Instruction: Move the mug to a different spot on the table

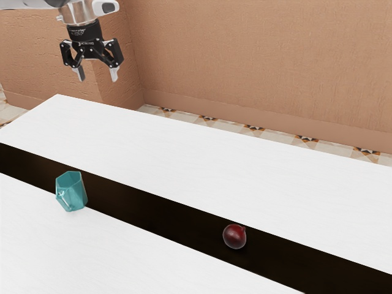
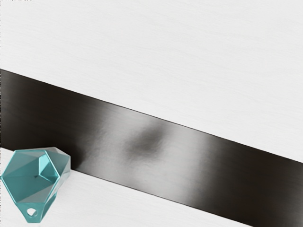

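Observation:
A teal faceted mug stands on the white table, at the edge of the dark stripe, toward the exterior view's left. From above, the mug shows its angular rim and a small handle loop. My black gripper hangs high above the table at the exterior view's upper left, well up and behind the mug. Its fingers are spread open with nothing between them.
A dark red round fruit lies on the black stripe that crosses the white table diagonally. A tan wall stands behind the table, with patterned floor tiles below it.

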{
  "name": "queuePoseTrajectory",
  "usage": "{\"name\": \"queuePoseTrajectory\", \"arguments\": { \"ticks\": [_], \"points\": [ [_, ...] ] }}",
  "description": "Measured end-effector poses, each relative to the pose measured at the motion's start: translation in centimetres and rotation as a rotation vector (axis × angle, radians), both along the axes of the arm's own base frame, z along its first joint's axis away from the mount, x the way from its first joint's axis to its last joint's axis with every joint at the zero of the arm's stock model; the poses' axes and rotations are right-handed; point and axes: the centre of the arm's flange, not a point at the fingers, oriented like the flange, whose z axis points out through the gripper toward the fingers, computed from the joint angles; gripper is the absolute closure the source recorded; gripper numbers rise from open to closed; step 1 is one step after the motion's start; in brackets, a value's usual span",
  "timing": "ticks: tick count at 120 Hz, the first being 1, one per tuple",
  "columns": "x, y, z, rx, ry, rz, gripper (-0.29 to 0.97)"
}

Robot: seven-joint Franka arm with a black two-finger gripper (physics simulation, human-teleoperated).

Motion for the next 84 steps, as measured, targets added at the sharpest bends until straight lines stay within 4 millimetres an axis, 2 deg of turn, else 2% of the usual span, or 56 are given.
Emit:
{"name": "queuePoseTrajectory", "arguments": {
  "ticks": [30,40,51,64,72,84],
  "points": [
    [0.1,-0.4,0.4,0.011,-0.010,-0.020,0.00],
    [0.4,-0.5,-0.6,0.017,-0.003,-0.026,0.00],
    [0.0,-0.4,-4.1,0.013,0.046,-0.046,0.00],
    [-4.4,0.2,-7.6,-0.006,0.064,-0.097,0.00],
    [-7.5,0.7,-11.7,-0.022,0.062,-0.122,0.00],
    [-9.2,2.4,-14.0,-0.007,-0.001,-0.123,0.00]
  ]
}}
